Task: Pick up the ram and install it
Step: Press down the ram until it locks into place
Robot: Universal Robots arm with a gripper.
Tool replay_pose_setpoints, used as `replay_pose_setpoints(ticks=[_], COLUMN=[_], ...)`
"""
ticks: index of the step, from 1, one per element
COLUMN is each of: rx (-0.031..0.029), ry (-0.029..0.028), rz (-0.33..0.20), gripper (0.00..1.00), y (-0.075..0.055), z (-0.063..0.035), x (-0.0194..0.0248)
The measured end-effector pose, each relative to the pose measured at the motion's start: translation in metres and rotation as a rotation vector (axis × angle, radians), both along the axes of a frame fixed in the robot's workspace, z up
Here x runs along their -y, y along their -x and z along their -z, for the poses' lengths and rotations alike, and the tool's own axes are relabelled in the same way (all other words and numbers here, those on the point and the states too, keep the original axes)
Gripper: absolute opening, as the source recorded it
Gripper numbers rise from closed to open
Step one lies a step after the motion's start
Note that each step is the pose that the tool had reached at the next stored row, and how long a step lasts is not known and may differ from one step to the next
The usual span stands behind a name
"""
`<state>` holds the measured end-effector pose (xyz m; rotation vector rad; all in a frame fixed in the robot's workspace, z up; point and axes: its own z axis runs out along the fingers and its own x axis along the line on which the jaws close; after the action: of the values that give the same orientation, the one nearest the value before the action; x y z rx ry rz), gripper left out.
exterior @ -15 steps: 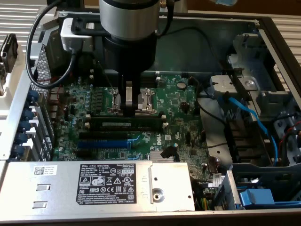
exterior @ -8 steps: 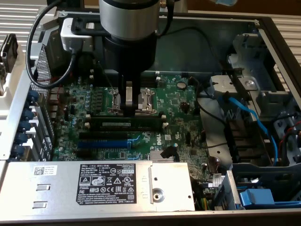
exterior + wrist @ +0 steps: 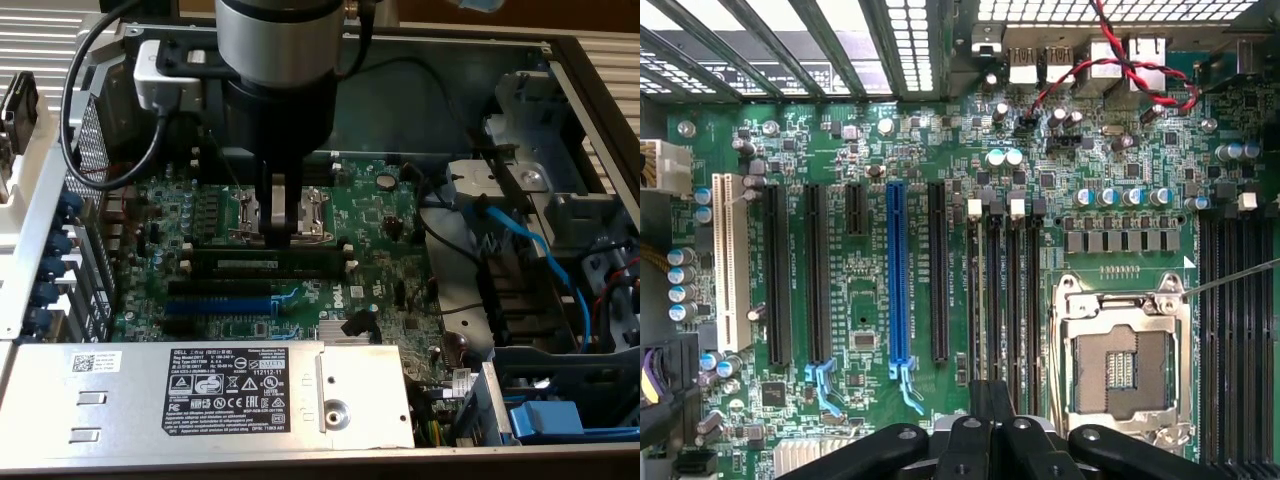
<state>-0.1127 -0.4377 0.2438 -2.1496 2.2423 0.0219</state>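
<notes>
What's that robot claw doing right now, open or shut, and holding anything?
Gripper: fingers shut, pressing down at the long green ram stick in the black memory slots; not gripping it.

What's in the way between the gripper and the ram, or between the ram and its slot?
Nothing visible. The shut gripper hangs right above the ram, which already lies along the black memory slots.
</notes>
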Motion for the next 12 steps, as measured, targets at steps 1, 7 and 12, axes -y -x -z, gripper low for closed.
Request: replay_pose_setpoints(ticks=[1,7,12], rx=[-0.0001,0.0000,0.0000], ry=[0.0001,0.0000,0.0000], rz=[0.000,0.000,0.000], gripper=[0.10,0.10,0.10], y=[0.0000,0.0003,0.0004], z=[0.0006,0.0036,0.0066], x=[0.0000,-0.0017,-0.0020])
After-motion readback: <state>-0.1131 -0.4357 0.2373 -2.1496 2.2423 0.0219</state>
